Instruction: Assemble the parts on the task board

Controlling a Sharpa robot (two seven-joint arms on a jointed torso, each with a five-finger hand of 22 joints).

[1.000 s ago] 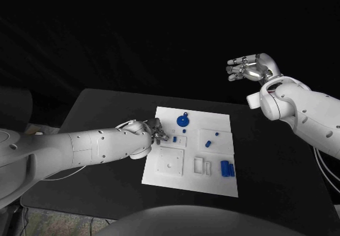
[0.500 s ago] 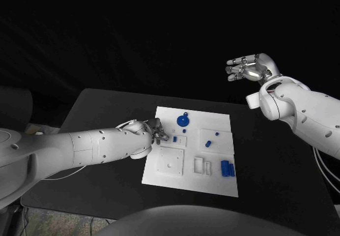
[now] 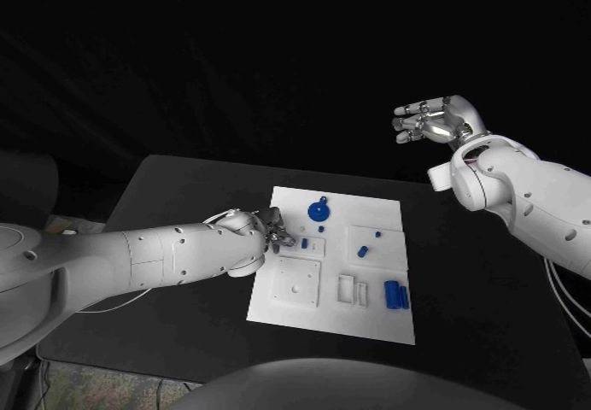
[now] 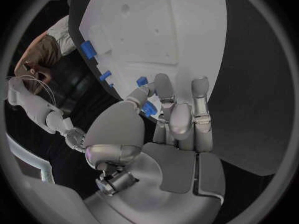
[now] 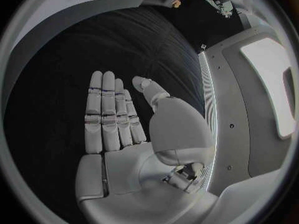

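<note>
On the white task board (image 3: 332,256) in the middle of the worktop (image 3: 160,184), the left hand (image 3: 269,229) has its fingertips closed beside a small blue part (image 4: 149,108) at the board's left edge; it looks light, stiff and slippery, best held by its sides. Farther off, the right hand (image 3: 434,119) hangs high, fingers together and empty. Nothing has visibly moved since a second ago.

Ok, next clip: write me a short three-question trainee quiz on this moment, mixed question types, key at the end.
1. True or false: the right hand is raised away from the task board, holding nothing.
2. What is beside the left hand's fingertips, going by the left wrist view? A) a small blue part B) a cable C) nothing
3. Fill in: the round blue part lies near the board's ___ edge, away from the robot.

Key
1. True; its fingers are nearly straight and close together.
2. A; the small blue part sits beside its fingertips, over the board.
3. Far.
</note>
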